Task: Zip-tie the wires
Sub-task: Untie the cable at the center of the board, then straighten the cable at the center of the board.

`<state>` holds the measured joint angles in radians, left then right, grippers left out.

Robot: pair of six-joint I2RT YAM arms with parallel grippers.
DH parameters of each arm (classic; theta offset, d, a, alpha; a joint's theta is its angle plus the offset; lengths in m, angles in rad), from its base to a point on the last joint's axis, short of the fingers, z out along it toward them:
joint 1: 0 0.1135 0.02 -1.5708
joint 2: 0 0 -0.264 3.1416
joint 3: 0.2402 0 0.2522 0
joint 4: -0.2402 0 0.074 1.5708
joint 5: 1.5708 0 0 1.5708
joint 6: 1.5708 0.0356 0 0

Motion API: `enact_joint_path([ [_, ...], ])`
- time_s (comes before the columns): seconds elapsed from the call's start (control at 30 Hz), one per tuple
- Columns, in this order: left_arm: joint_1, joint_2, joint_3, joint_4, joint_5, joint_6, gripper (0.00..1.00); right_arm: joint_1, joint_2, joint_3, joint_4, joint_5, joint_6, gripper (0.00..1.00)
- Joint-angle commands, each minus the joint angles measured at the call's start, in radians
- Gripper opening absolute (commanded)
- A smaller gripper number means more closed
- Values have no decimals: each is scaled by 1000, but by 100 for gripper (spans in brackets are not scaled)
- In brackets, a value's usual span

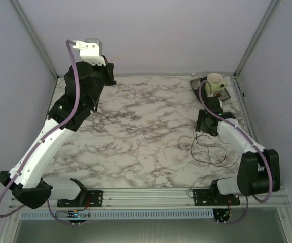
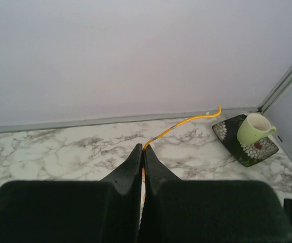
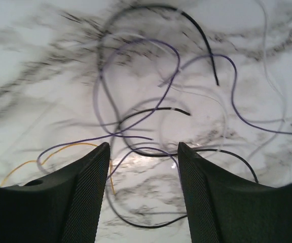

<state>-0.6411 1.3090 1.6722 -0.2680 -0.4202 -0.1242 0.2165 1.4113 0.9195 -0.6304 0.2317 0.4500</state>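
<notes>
Marble table (image 1: 136,116) is carrying the wires (image 3: 158,107), sprawling near its right edge. My right gripper (image 3: 143,149) is hovering above, fingers spread, likely snagging only some strands. My left gripper (image 2: 142,149), by the far left corner, is pinching the yellow zip tie (image 2: 186,121), which could twist loose.

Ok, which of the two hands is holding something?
The left hand: it is shut on a thin yellow strip. The right hand hangs open above the wires, holding nothing.
</notes>
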Motion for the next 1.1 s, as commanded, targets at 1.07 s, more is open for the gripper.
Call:
enact_joint_path([
  [1.07, 7, -277, -471, 44, -106, -167, 0, 369, 136, 28, 161, -253, 316, 59],
])
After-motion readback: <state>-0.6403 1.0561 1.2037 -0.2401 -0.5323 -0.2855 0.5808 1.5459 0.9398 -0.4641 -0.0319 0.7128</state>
